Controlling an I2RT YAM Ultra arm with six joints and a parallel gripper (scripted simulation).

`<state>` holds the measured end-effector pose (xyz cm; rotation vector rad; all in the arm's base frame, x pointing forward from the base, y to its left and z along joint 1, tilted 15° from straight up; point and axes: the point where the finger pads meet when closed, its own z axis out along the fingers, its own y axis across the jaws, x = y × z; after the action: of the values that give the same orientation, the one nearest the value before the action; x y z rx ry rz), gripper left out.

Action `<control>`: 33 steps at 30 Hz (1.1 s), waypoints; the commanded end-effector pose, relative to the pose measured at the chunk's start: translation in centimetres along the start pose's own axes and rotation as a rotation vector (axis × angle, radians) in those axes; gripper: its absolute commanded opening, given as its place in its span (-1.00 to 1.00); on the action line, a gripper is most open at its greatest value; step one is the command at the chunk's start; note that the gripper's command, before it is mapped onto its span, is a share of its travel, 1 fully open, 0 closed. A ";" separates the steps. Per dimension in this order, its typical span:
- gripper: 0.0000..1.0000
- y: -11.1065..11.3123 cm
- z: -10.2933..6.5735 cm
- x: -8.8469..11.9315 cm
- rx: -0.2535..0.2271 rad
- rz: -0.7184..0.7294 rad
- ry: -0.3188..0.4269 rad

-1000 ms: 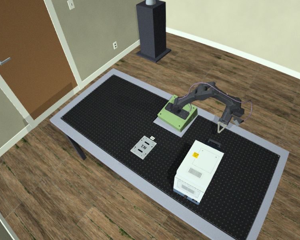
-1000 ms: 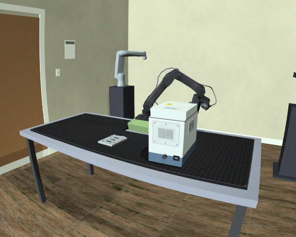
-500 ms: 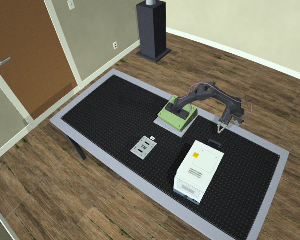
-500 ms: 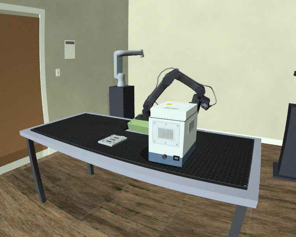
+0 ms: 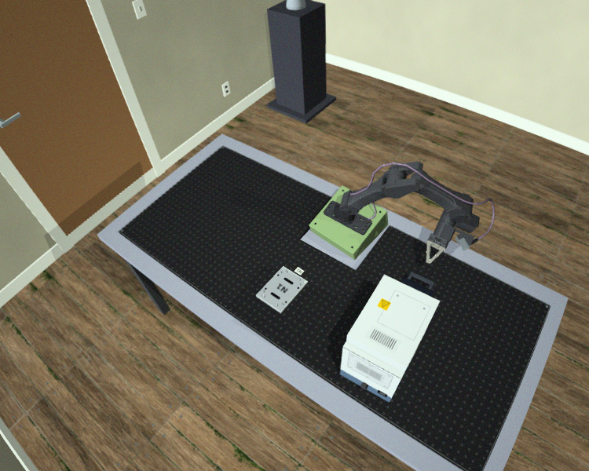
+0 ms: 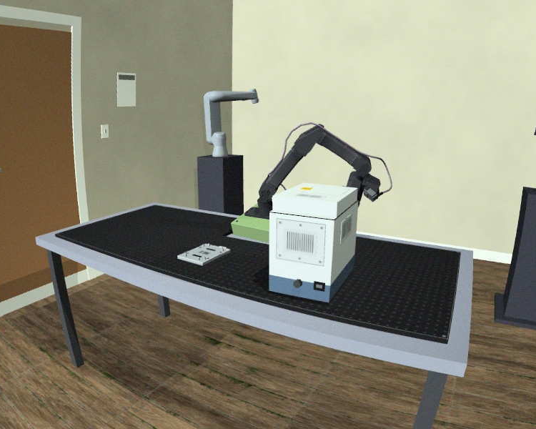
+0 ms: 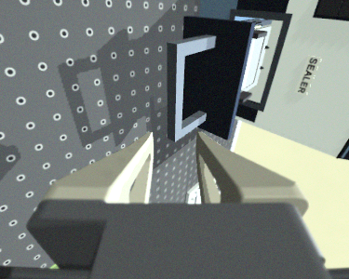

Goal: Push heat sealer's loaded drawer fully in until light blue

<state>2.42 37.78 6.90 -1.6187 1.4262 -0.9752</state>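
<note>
The white heat sealer (image 5: 391,334) stands on the black perforated table top; it also shows in the exterior view (image 6: 312,235) and in the wrist view (image 7: 304,84). Its dark drawer front (image 7: 211,76) with a grey C-shaped handle (image 7: 183,88) sticks out a little from the body (image 5: 418,281). A pale edge of the load (image 7: 255,56) shows in the gap. My gripper (image 5: 432,258) hangs just in front of the handle, fingertips part open, a narrow gap between them, nothing held. The sealer's light, sheet and frame are hidden.
My arm's green base block (image 5: 348,220) stands left of the gripper. A grey slotted plate marked IN (image 5: 281,289) lies on the table to the sealer's left (image 6: 204,252). The table's far edge runs close behind the gripper.
</note>
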 end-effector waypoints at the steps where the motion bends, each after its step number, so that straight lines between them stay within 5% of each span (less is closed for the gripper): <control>1: -0.40 -0.9 0.2 -0.2 0.006 0.030 -0.022; 33: -0.40 -0.9 2.0 -0.2 0.007 0.030 -0.021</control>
<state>4.16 37.89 6.06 -1.6199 1.4262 -0.9749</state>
